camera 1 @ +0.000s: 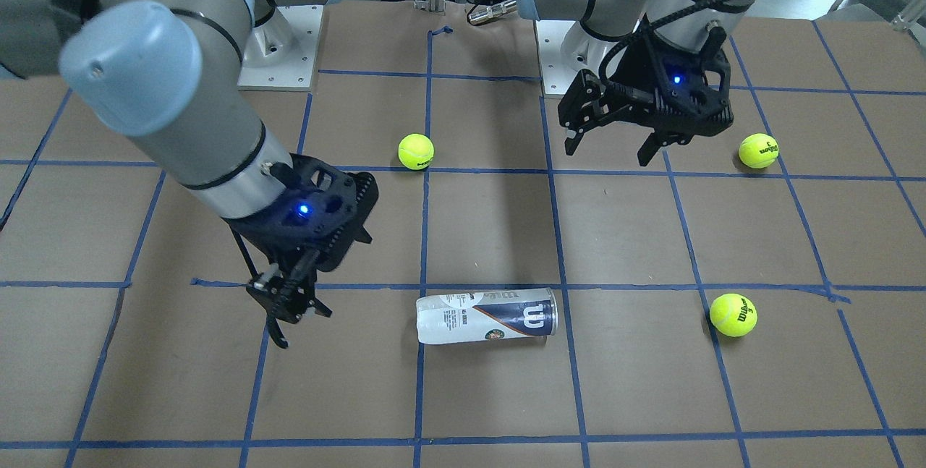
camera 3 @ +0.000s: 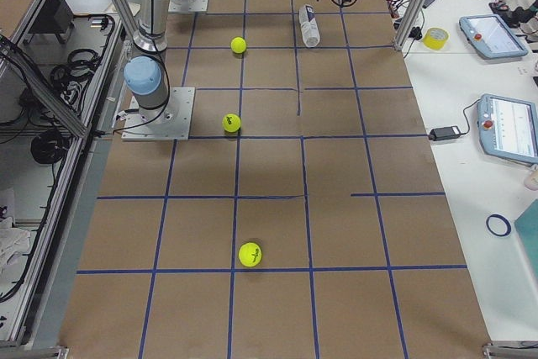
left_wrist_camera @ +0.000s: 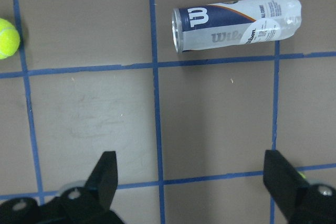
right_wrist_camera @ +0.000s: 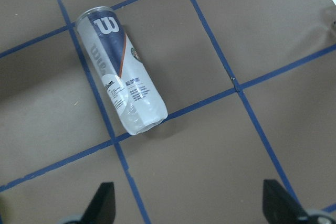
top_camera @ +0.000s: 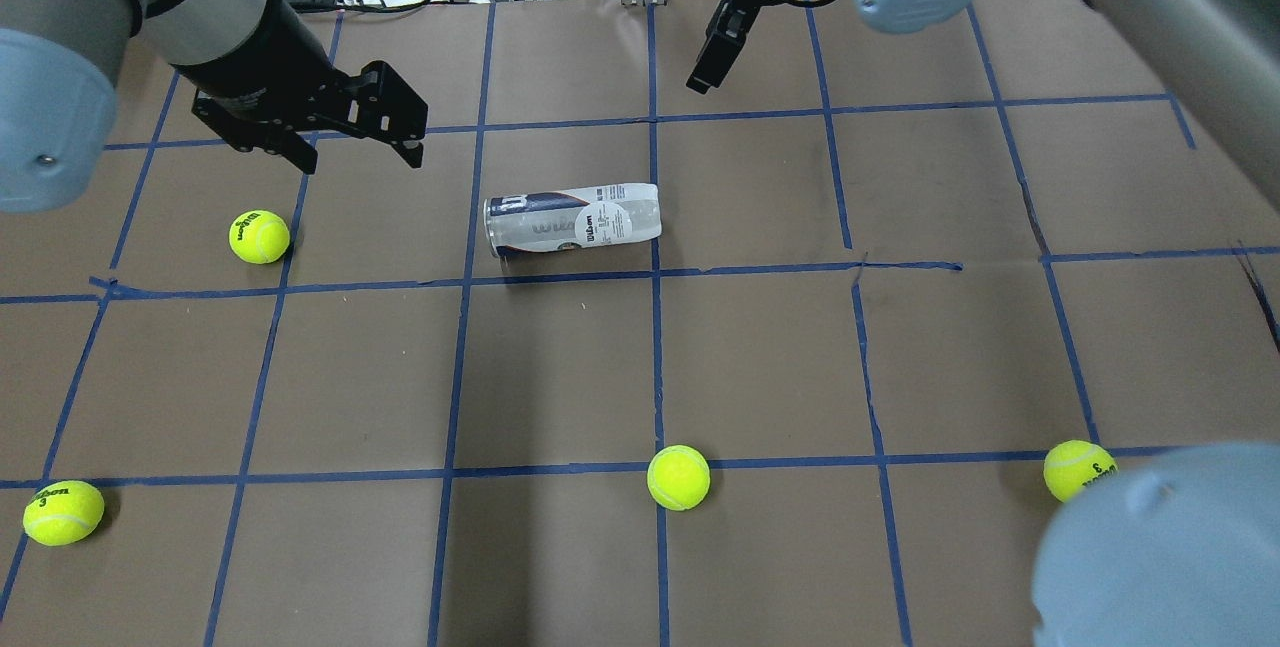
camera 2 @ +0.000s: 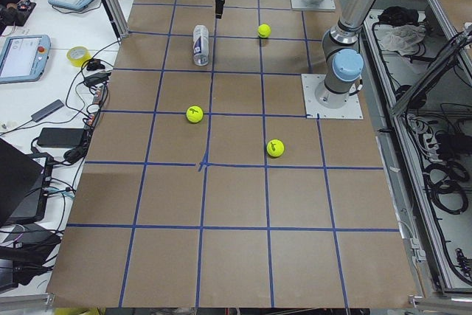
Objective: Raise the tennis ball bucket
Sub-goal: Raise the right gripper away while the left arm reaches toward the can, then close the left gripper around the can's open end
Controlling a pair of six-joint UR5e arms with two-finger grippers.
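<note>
The tennis ball bucket [camera 1: 486, 317] is a clear tube with a white and navy Wilson label. It lies on its side on the brown table and looks empty; it also shows in the overhead view [top_camera: 571, 220]. My left gripper [camera 1: 608, 155] is open and hovers above the table, off to the can's capped-end side; its wrist view shows the can [left_wrist_camera: 236, 23] ahead of the open fingers [left_wrist_camera: 105, 174]. My right gripper [camera 1: 293, 323] is open and hangs above the table beside the can's other end; its wrist view has the can [right_wrist_camera: 119, 69] ahead.
Several yellow-green tennis balls lie loose: one near the left gripper [top_camera: 259, 236], one at the front middle [top_camera: 678, 477], one at the front left [top_camera: 63, 512], one at the front right [top_camera: 1078, 469]. Blue tape lines grid the table.
</note>
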